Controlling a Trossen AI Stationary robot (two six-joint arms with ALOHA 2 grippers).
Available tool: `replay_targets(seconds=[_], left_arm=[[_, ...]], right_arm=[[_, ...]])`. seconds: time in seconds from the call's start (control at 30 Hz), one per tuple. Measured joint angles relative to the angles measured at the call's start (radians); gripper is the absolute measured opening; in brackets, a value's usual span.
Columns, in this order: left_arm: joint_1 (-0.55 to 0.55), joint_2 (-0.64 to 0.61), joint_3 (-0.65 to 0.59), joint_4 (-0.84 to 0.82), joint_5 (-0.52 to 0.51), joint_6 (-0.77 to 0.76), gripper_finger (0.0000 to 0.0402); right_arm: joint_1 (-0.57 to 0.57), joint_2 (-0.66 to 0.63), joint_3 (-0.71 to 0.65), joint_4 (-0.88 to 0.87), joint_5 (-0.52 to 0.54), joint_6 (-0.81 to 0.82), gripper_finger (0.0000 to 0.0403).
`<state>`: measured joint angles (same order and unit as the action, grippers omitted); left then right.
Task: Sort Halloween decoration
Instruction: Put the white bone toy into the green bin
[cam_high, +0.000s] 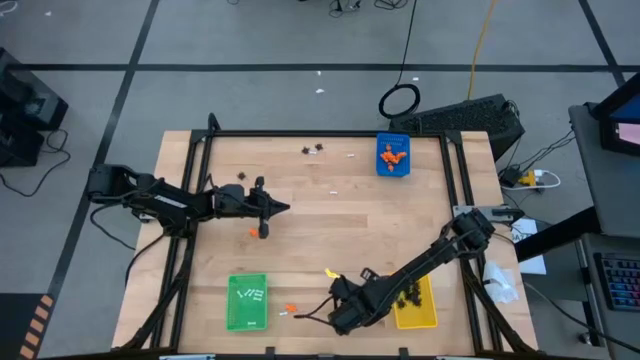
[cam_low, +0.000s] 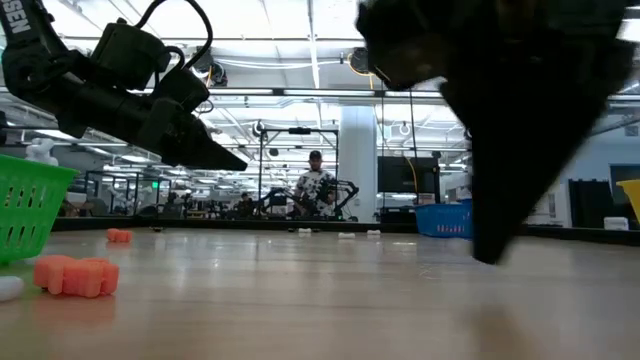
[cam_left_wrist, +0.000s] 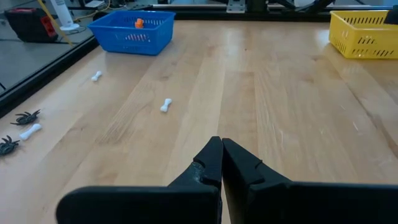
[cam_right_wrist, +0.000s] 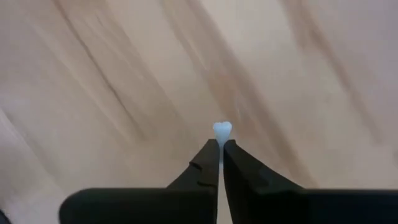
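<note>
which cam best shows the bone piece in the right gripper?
Right wrist view: the white bone pokes out between the shut fingertips of the right gripper. In the high and low views the arm hides it; the left wrist view misses it.

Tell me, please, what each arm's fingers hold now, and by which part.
The right gripper pinches a white bone by its shaft, one knobbed end sticking out. The left gripper is shut and empty.

Wooden table (cam_high: 340, 230), trays — blue (cam_high: 393, 156), green (cam_high: 247, 301), yellow (cam_high: 418, 312)
</note>
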<state>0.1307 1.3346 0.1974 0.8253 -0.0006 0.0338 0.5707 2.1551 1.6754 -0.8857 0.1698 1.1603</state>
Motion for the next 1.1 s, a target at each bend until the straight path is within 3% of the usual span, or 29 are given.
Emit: replay_targets(seconds=[0.23, 0.7, 1.1], left_arm=[[0.000, 0.000, 0.000, 0.000, 0.000, 0.000, 0.0008], [0.000, 0.000, 0.000, 0.002, -0.001, 0.006, 0.0008], [0.001, 0.000, 0.000, 0.003, -0.006, 0.006, 0.0008]], right_arm=[[-0.053, 0.000, 0.020, 0.125, 0.071, -0.219, 0.0002], [-0.207, 0.008, 0.021, 0.687, 0.095, -0.746, 0.0002], [-0.257, 0.053, 0.021, 0.923, 0.060, -0.867, 0.0002]])
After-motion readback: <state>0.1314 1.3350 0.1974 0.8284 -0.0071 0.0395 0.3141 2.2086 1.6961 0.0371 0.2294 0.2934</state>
